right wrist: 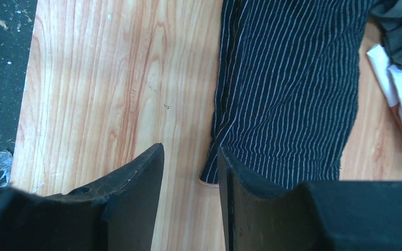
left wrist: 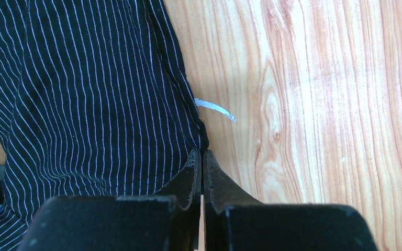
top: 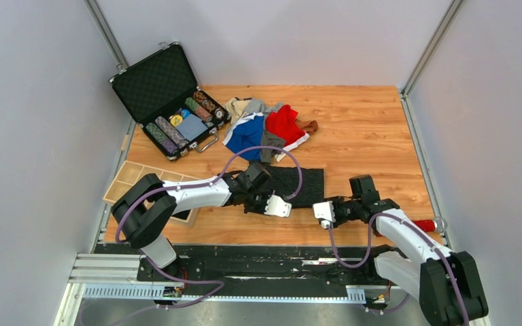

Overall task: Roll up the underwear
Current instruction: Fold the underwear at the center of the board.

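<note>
A black underwear with thin white stripes (top: 299,183) lies flat on the wooden table. My left gripper (top: 276,206) is at its near left corner. In the left wrist view the jaws (left wrist: 202,155) are shut, with the cloth's corner (left wrist: 84,94) pinched at their tips. My right gripper (top: 324,212) is at the near right corner. In the right wrist view it (right wrist: 190,151) is open, and the cloth's corner (right wrist: 288,83) lies just inside the right finger (right wrist: 241,188). A pile of other underwear (top: 265,128), red, blue, grey and beige, lies behind.
An open black case of poker chips (top: 170,102) stands at the back left. A wooden divided tray (top: 130,178) lies at the left edge. A red stick (top: 424,224) lies by the right arm. A white tag (left wrist: 214,109) lies beside the cloth.
</note>
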`<state>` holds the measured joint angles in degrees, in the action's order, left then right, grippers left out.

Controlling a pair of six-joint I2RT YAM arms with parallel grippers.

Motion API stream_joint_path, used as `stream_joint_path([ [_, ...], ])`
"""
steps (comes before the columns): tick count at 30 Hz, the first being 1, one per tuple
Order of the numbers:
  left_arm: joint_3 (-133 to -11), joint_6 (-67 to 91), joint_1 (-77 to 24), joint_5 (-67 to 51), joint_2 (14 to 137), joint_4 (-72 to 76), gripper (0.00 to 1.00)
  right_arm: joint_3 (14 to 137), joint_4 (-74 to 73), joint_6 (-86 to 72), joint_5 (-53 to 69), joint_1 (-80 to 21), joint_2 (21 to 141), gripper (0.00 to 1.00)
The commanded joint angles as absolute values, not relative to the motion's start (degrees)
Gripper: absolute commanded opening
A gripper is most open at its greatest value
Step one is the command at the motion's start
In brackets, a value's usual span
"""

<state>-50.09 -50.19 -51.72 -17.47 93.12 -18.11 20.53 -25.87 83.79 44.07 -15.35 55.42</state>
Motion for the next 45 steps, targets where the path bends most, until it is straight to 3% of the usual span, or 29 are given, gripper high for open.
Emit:
stream_joint_path([
  [1,-51.70,-50.39,-51.65,-19.28,93.04,-18.28,0.00,24.35,-24.45,87.80,44.97,-15.67,59.16,0.42],
  [10,-51.78,-51.93,-50.91,-20.25,93.26,-18.06,0.00,26.68,-23.67,88.73,40.08,-15.63,66.02,0.41],
  [14,-52.01,-52.42,-50.52,-20.69,93.40,-18.17,0.00,27.60,-23.60,89.38,37.19,-15.57,69.32,0.34],
  [20,-52.04,-55.01,-49.87,-20.95,93.51,-19.08,0.00,28.94,-23.60,90.48,35.21,-14.78,73.04,0.31],
  [26,-52.03,-57.43,-48.96,-20.83,93.60,-19.05,0.00,29.65,-24.88,92.55,32.40,-14.76,76.93,0.31],
  [32,-51.90,-58.48,-48.06,-20.37,93.56,-18.37,0.00,31.86,-26.73,91.51,30.58,-14.77,80.74,0.15],
  [35,-51.78,-58.58,-47.82,-20.17,93.33,-18.34,0.00,34.25,-27.14,86.53,31.48,-14.82,79.06,0.00],
  [45,-54.14,-55.34,-45.10,-25.22,89.15,-25.94,0.00,46.29,-52.20,76.53,42.00,-15.58,73.14,0.00],
])
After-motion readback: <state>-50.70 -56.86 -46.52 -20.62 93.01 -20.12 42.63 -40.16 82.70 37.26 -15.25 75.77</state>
